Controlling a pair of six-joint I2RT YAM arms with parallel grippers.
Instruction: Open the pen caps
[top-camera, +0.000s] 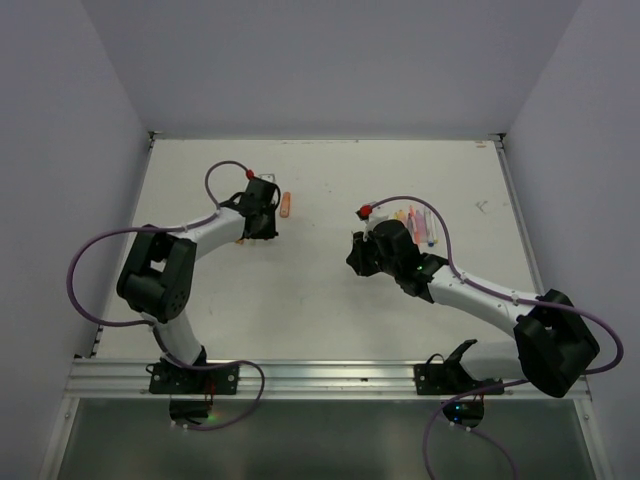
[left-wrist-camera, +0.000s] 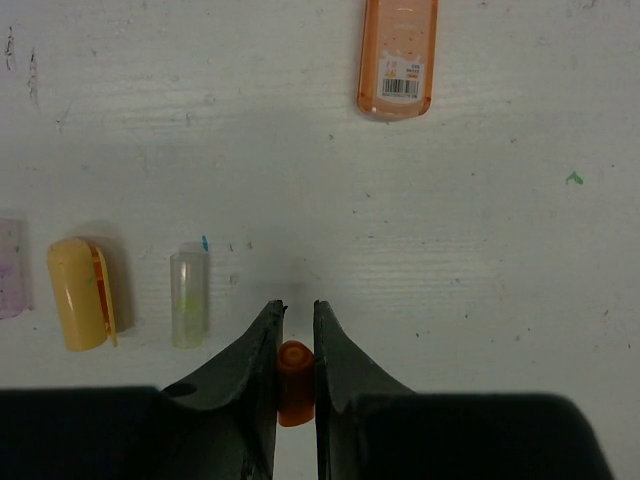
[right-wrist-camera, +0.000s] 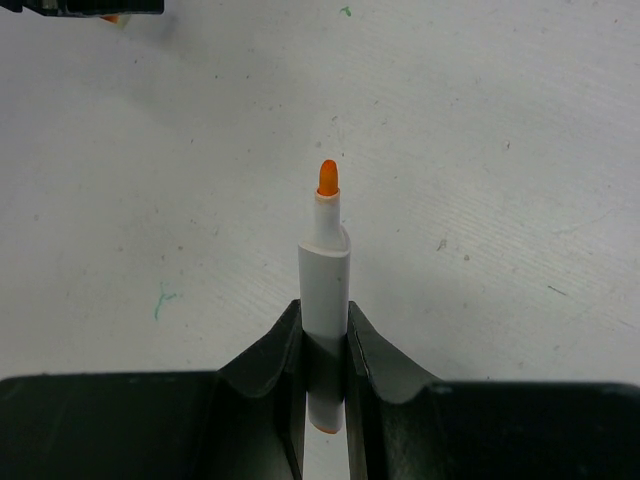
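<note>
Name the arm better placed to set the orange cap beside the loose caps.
Left. The left hand is shut on the stubby orange plastic cap, near the yellow cap and clear cap on the table; the right hand grips the uncapped white pen.

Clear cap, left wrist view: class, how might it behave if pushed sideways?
The clear cap looks round and lies on its side, so it would probably roll. Small and seemingly hollow plastic, it is likely light and easily flicked away. Its smooth surface may slip when gripped.
</note>
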